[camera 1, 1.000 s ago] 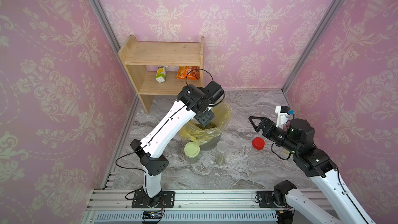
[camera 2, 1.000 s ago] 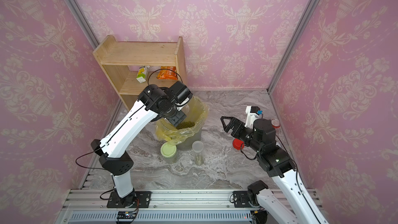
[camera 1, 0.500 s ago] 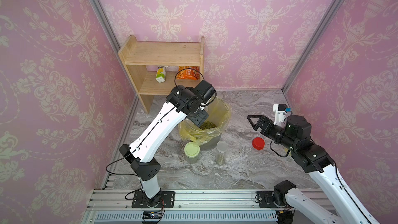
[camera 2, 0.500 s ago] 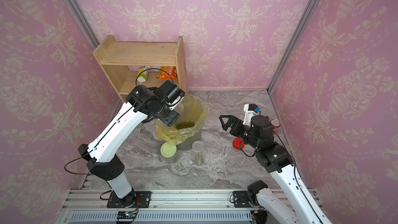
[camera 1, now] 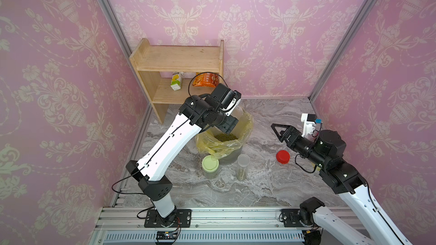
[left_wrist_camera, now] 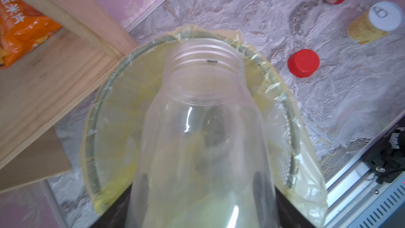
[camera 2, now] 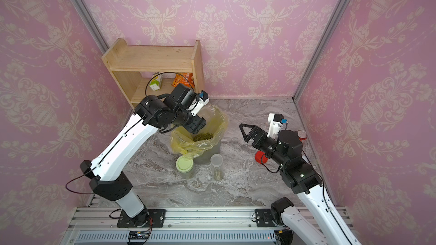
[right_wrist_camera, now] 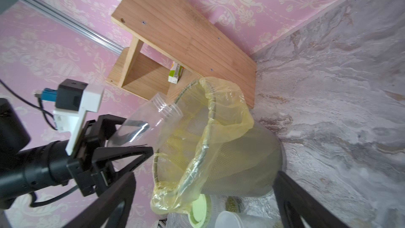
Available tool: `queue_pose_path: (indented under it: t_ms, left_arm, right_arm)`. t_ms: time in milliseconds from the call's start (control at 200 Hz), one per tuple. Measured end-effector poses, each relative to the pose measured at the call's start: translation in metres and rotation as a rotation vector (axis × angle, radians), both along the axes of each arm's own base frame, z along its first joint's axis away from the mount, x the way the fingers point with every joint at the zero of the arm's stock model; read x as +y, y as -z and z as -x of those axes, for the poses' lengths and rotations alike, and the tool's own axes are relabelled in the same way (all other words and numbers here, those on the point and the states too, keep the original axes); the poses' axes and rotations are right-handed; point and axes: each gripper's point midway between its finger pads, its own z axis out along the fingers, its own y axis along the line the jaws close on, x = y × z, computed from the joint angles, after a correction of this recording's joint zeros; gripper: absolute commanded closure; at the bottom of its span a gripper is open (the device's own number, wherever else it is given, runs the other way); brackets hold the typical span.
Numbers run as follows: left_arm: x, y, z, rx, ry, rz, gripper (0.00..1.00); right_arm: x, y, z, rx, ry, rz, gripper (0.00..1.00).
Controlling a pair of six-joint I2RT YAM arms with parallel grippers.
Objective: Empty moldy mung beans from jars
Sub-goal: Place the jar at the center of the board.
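Left jaws are clamping an empty clear jar (left_wrist_camera: 203, 128) above the yellow-lined bin (camera 1: 248, 123), where mung beans (camera 1: 225, 137) are lying. A green-lidded jar (camera 1: 210, 164) and a whitish jar (camera 1: 243, 161) are standing just beside the bin. Right jaws are hanging apart near a red lid (camera 1: 282, 156) on the surface (camera 1: 259, 192).

Lidless clear jar (right_wrist_camera: 151, 121) looks empty, held tilted in left gripper (right_wrist_camera: 129, 133), mouth over far rim of yellow-bagged bin (camera 1: 249, 123); mung beans (camera 1: 225, 137) sit as a green pile inside the bin. Squat pale-green-lidded jar (camera 1: 210, 164) and tall whitish-lidded jar (camera 1: 243, 163) stand upright, capped, on the bin's near side, the tall one with beans at its bottom. Red lid (camera 1: 282, 156) lies apart to their right.
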Motion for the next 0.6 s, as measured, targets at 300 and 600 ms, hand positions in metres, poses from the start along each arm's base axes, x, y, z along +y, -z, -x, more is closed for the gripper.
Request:
queue_pose_path:
  t_ms: [300, 600]
  left_arm:
    - [-0.055, -0.031, 0.016, -0.136, 0.11, 0.222, 0.67]
    - [-0.074, -0.043, 0.024, -0.178, 0.142, 0.375, 0.68]
  right_arm:
    - [0.047, -0.035, -0.001, -0.104, -0.099, -0.133, 0.0]
    - [0.05, -0.041, -0.019, -0.157, -0.032, -0.186, 0.0]
